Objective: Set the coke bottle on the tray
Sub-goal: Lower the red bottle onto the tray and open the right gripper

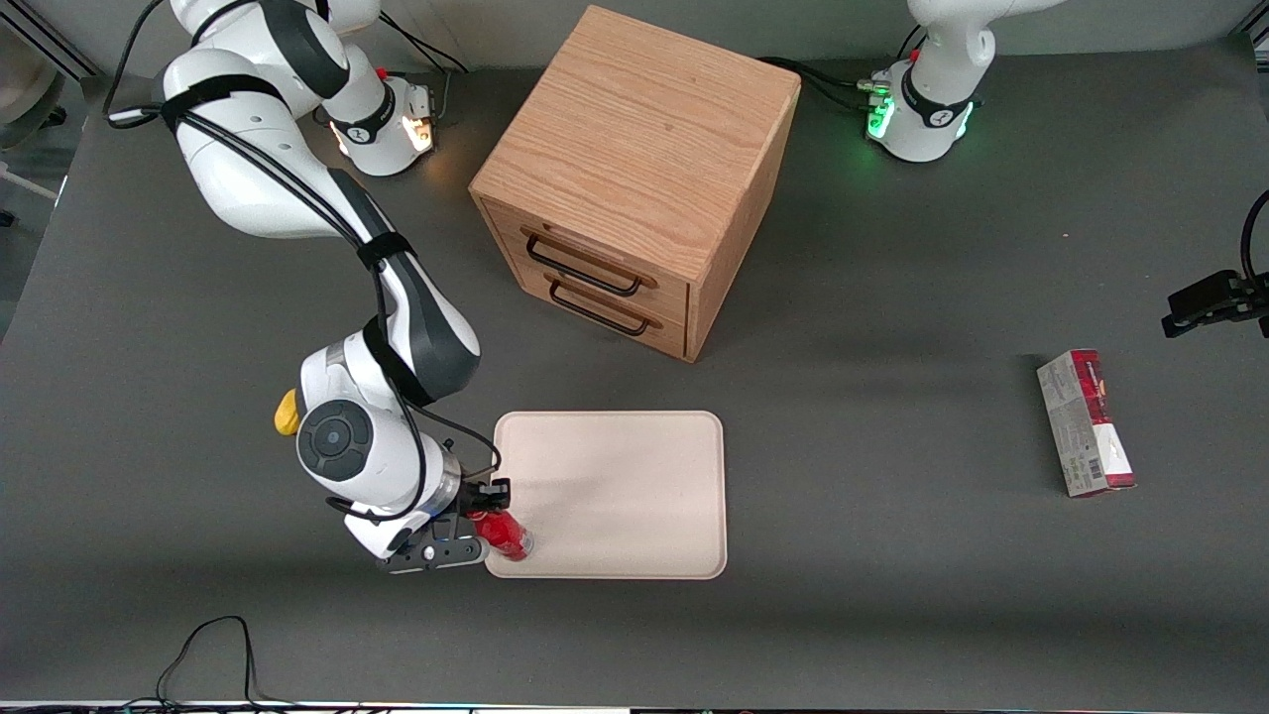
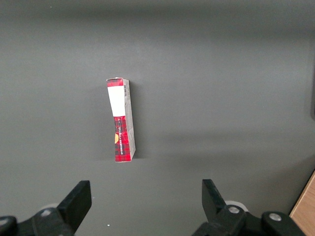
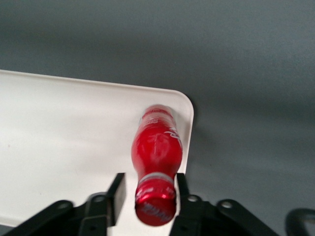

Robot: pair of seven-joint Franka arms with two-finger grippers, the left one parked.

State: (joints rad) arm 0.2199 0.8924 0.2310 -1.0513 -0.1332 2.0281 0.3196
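We have the coke bottle [image 3: 156, 147] loose at its neck between the opening fingers of the gripper [image 3: 155, 189], standing on the tray's [image 1: 634, 476] corner nearest the working arm, so backing away is probably all that remains

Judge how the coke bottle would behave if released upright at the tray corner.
The coke bottle is tall with a small base, so probably tippy. Its round body would likely roll if toppled. The end effector is letting go of its neck right at the tray rim, so it may slip off.
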